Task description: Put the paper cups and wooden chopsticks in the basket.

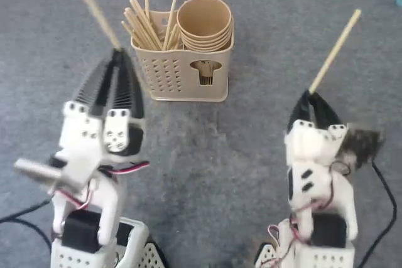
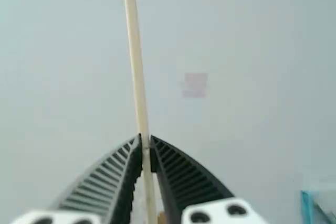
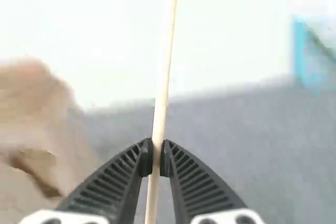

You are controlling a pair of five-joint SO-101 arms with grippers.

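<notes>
With the left gripper [image 1: 117, 52] and right gripper [image 1: 310, 94] each clamped on a chopstick [image 1: 336, 48], I feared one snagging the crowded basket [image 1: 182, 76] rim.

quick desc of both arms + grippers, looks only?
White plastic shells over black servos on both arms. Left gripper and right gripper: black ribbed fingers tapering to points. Red and black wires loop along each arm; black cables trail off the bases.

Left arm's chopstick [image 1: 97, 10] blurred, right arm's chopstick [image 3: 167, 51] cut by the edge, basket [image 3: 31, 129] a tan blur
</notes>
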